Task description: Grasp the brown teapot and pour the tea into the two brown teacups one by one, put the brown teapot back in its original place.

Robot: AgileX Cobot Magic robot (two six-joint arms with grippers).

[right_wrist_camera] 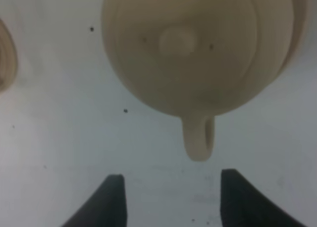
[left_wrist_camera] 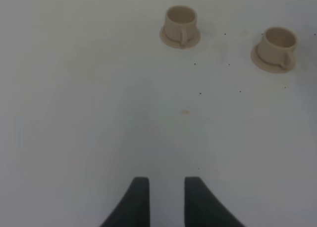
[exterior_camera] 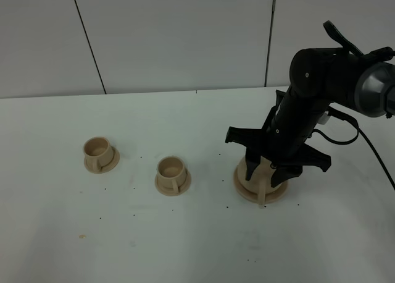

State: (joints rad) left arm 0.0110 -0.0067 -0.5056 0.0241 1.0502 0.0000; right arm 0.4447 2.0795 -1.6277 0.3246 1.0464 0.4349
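Note:
The brown teapot (exterior_camera: 264,184) stands on its wide tan saucer (exterior_camera: 242,189) at the right of the table. My right gripper (exterior_camera: 264,172) hangs directly over it, open and holding nothing. In the right wrist view the teapot (right_wrist_camera: 178,53) is seen from above, and its loop handle (right_wrist_camera: 199,138) points toward the open right gripper (right_wrist_camera: 173,180). The two brown teacups (exterior_camera: 99,153) (exterior_camera: 171,173) stand on small saucers at the left and middle. The left wrist view shows both cups (left_wrist_camera: 181,25) (left_wrist_camera: 277,47) far ahead of the left gripper (left_wrist_camera: 166,187). That gripper's fingers are slightly apart and empty.
The white table (exterior_camera: 185,246) carries small dark specks and a yellowish spot (exterior_camera: 81,236). A grey panelled wall (exterior_camera: 173,36) rises behind the table. The right arm's cable (exterior_camera: 376,159) trails off to the right. The left arm is out of the high view.

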